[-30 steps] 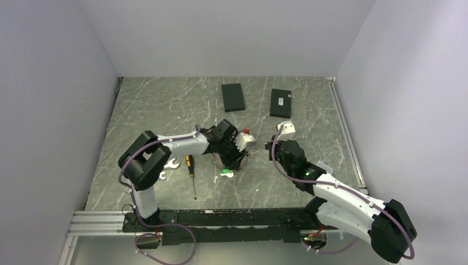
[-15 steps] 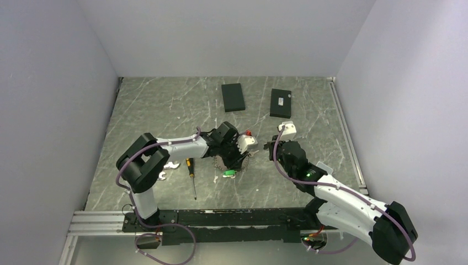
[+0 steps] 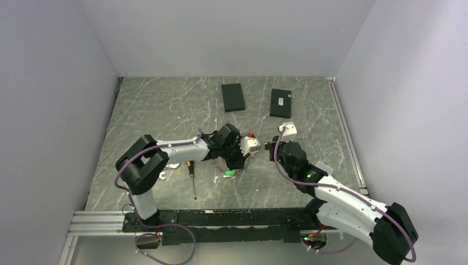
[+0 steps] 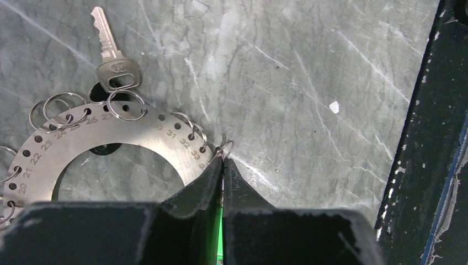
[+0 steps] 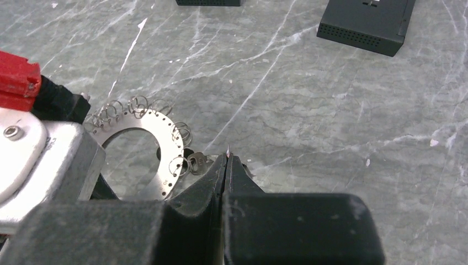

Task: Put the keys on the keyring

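The keyring (image 4: 105,135) is a flat grey disc with numbered holes and small wire rings, lying on the marble table; it also shows in the right wrist view (image 5: 160,138). A silver key (image 4: 110,49) hangs from one of its rings. My left gripper (image 4: 223,157) is shut on a small wire ring at the disc's edge, with the green tag (image 3: 227,173) just below. My right gripper (image 5: 227,155) is shut close beside the disc. A thin silver blade tip, seemingly a key held edge-on, pokes out between its fingertips.
A black-and-yellow screwdriver (image 3: 191,175) and two silver wrenches (image 3: 172,164) lie left of the keyring. Two black boxes (image 3: 233,97) (image 3: 280,102) sit at the back of the table. Grey walls enclose the table on three sides.
My left gripper has closed onto the small wire ring and shifted slightly right over the keyring. The right arm has barely moved.
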Controlling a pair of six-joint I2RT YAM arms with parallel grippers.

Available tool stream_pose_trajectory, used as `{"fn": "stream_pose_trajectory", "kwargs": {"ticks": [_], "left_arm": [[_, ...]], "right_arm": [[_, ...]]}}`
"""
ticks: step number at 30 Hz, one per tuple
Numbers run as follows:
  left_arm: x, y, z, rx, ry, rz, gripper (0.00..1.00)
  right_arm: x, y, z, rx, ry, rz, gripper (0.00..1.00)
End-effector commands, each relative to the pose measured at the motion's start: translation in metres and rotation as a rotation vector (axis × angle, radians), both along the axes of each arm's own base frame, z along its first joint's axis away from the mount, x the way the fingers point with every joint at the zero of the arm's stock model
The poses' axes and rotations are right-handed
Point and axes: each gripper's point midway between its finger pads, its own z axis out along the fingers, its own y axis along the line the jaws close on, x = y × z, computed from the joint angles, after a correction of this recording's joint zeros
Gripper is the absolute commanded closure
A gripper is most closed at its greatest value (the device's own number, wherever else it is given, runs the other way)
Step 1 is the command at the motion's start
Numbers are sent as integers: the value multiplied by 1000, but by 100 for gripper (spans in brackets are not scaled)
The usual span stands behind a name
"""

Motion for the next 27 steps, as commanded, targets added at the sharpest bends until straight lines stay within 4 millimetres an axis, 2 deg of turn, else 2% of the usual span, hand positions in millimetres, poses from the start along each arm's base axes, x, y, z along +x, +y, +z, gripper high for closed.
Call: {"fn": "stream_pose_trajectory", "kwargs": {"ticks": [1,7,10,12,15,19,21,24,27], "left_arm": [[4,-16,40,-84,-91,-37,90],[-5,-35,57,-107,-82,-88,81],[-5,-36,62,-113,-92,-85,67],[-4,-31,64,-98,-109,-79,61],[-1,-16,57,-41,-149,-69,62],[8,10,38,56,-233,-87,62],[7,16,33,60,-292,-137,62],[1,18,37,6,-394,-246,64],[-6,22,29,-16,-453,-338,66]], "right_arm": [[3,1,14,53,-52,-16,100],[2,0,16,60,-61,-22,100],[2,-1,18,63,-67,-25,100],[1,-1,17,63,-67,-25,100],[0,0,18,64,-71,-25,100],[0,-1,19,64,-75,-27,100],[0,-1,18,65,-74,-28,100],[0,-1,18,63,-74,-29,100],[0,-1,18,64,-75,-28,100]]}}
